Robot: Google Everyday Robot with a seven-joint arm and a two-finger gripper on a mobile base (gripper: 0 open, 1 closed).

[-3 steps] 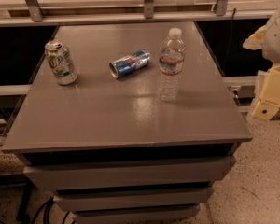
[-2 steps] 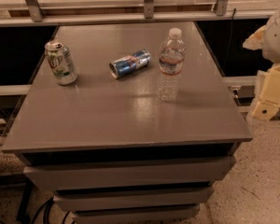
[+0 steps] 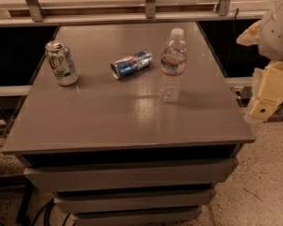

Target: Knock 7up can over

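Grey tabletop (image 3: 132, 121) over drawers, speckled floor (image 3: 269, 173) around it, a rail (image 3: 108, 19) along the back. The 7up can (image 3: 61, 63) stands upright near the left edge, with bare surface in front. A blue can (image 3: 130, 64) lies on its side mid-table and a water bottle (image 3: 172, 65) stands just right of it. The gripper (image 3: 263, 105) hangs off the right edge, well apart from everything; can't tell how it's set.

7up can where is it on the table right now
In the camera view the 7up can stands upright near the left edge of the table, left of the lying blue can; the gripper hangs beyond its right edge.
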